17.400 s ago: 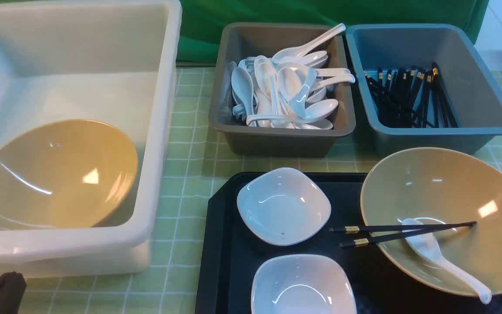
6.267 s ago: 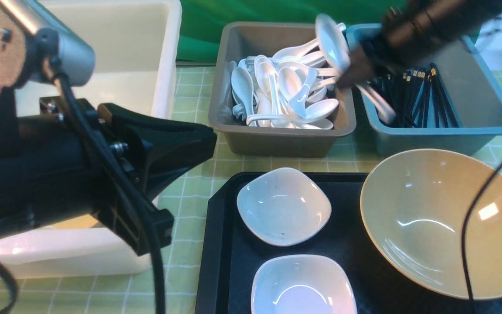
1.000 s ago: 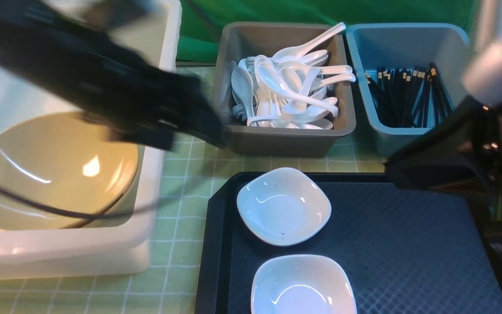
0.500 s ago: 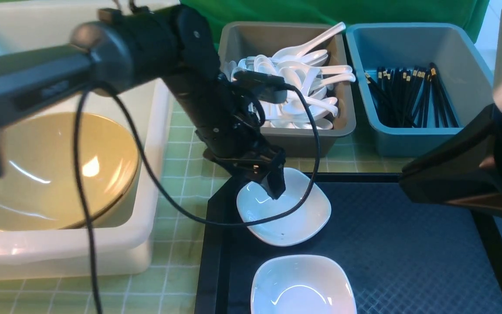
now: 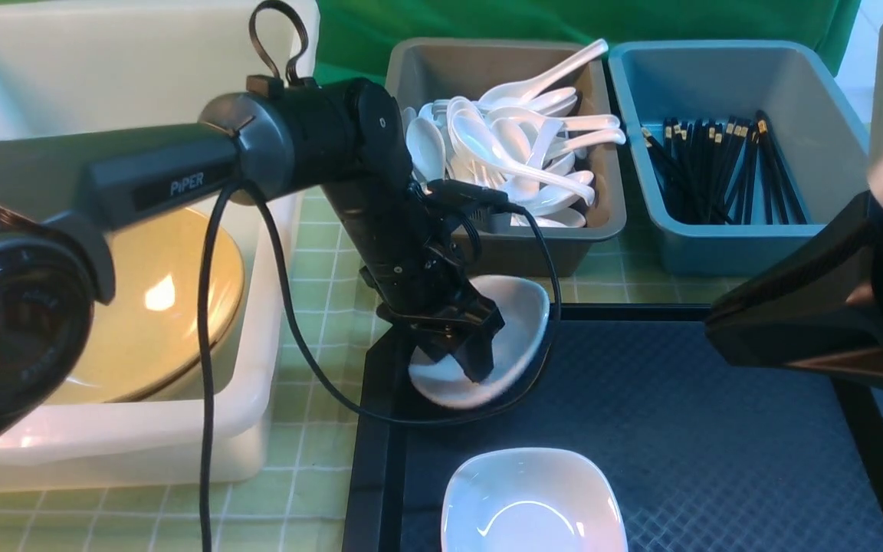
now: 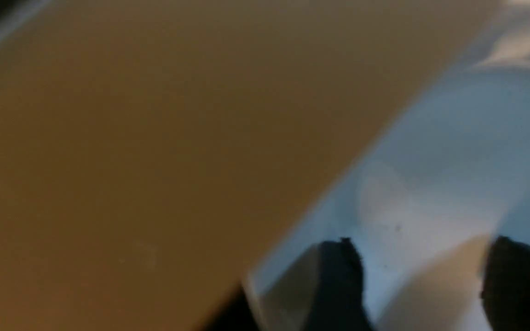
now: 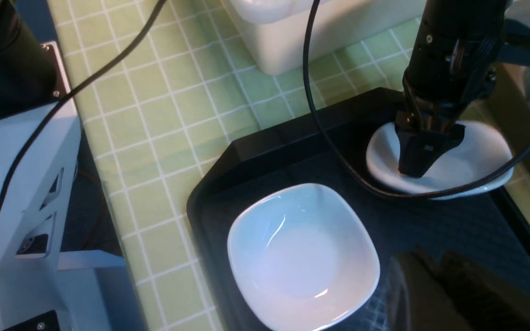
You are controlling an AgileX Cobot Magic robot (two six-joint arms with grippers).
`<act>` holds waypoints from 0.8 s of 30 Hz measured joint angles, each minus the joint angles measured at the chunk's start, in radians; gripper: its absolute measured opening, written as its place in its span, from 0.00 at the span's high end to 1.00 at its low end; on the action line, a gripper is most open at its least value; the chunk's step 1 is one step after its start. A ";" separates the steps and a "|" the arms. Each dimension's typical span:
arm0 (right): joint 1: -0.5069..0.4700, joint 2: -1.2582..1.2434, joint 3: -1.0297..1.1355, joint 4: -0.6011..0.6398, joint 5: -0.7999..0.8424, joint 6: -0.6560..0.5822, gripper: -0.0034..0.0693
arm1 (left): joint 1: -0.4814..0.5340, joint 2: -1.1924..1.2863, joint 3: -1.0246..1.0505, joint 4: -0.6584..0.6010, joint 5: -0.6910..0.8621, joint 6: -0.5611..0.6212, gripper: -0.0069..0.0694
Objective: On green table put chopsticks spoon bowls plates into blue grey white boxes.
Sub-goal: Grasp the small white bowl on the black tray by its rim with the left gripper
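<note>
My left gripper point(image 5: 466, 356) is open at the near-left rim of the farther white plate point(image 5: 522, 314), one finger inside the dish. The plate is tipped, its far edge raised off the black tray point(image 5: 679, 429); the right wrist view shows the same. The second plate point(image 5: 533, 498) lies flat at the tray's front. Tan bowls point(image 5: 150, 307) sit in the white box point(image 5: 273, 230). White spoons point(image 5: 503, 153) fill the grey box point(image 5: 518, 249), and chopsticks point(image 5: 717, 169) lie in the blue box point(image 5: 717, 249). My right gripper point(image 7: 435, 262) is shut and empty above the tray.
The green table point(image 5: 326, 322) shows between the white box and the tray. My left arm's cable point(image 5: 257, 307) hangs in a loop down to the tray. The right arm's bulk point(image 5: 809, 322) hangs over the tray's right side.
My left gripper has opened at the farther plate's rim. The plate has tipped up and shifted slightly left. The right arm has moved up and away.
</note>
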 joint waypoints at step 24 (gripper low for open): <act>0.000 0.000 0.000 -0.001 -0.001 -0.006 0.81 | 0.000 -0.089 -0.024 0.133 -0.003 -0.400 0.33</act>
